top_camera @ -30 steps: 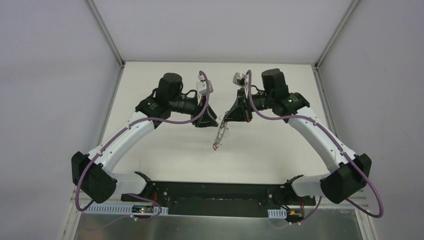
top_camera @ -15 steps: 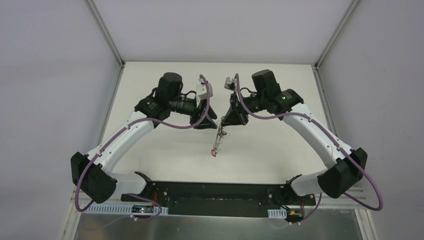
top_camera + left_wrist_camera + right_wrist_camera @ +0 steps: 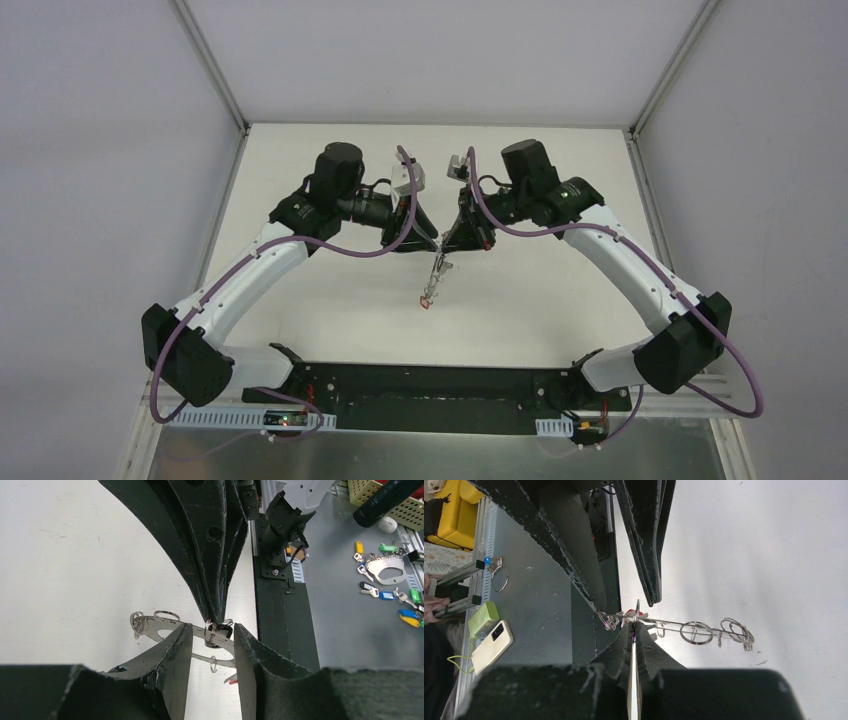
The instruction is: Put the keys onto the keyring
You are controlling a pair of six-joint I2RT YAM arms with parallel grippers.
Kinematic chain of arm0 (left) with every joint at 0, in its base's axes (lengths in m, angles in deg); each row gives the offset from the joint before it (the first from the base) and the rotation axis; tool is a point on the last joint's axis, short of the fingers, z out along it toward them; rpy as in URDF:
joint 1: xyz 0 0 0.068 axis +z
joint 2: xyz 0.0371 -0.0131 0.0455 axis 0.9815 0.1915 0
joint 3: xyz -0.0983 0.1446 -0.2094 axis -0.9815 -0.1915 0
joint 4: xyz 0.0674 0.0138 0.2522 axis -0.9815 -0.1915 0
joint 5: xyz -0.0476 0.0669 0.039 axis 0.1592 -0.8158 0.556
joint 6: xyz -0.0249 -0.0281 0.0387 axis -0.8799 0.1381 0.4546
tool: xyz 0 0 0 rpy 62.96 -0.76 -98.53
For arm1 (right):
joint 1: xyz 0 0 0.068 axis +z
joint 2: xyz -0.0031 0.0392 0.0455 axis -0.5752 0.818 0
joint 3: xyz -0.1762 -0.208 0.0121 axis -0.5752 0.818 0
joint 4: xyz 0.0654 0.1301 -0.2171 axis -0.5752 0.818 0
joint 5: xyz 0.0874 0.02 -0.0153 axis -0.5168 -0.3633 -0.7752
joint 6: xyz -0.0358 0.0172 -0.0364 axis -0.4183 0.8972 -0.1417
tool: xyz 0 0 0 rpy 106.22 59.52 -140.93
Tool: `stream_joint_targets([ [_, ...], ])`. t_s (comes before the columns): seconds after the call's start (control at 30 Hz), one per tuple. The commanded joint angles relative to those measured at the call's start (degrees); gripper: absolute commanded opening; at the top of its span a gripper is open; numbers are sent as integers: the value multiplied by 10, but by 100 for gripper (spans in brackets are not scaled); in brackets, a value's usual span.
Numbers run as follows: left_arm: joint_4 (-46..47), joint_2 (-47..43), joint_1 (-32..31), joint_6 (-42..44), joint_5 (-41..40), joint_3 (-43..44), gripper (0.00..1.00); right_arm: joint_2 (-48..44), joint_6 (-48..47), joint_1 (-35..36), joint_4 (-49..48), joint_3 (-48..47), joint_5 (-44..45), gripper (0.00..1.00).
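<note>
The keyring (image 3: pixel 437 272), a flat grey plate rimmed with wire loops, hangs above the white table between both arms. My right gripper (image 3: pixel 446 243) is shut on one of its loops. In the right wrist view the right gripper (image 3: pixel 634 626) pinches that loop, and the keyring (image 3: pixel 689 627) shows edge-on. My left gripper (image 3: pixel 212 630) is open and straddles the keyring (image 3: pixel 160 629). A black-headed key (image 3: pixel 224 630) sits on the plate just inside the left gripper's right-hand finger. A red-headed key (image 3: pixel 231 680) dangles at the low end; in the top view it is the red-headed key (image 3: pixel 427 300).
The black mounting rail (image 3: pixel 430 385) runs along the near edge. Beyond the table, a grey bench holds another keyring with coloured key tags (image 3: pixel 385 575) and a basket (image 3: pixel 395 500). A phone (image 3: pixel 491 640) lies on that bench.
My right arm has barely moved the keyring, and the two sets of fingertips still meet over the table's middle. The left arm has barely shifted.
</note>
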Motion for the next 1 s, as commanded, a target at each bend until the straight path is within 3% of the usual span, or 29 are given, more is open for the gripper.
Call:
stream_joint_targets([
  [0.0,21,2,3,-2,23,16,36,-6,-3,3,-14,-23,-18,0],
  [0.43,10,15,-2,7,23,16,38,-13,0,3,-24,-16,-18,0],
  [0.8,12,18,-7,3,27,12,18,-10,7,3,-31,-13,-16,0],
  [0.97,13,21,-9,1,31,13,4,-11,9,3,-33,-12,-15,0],
])
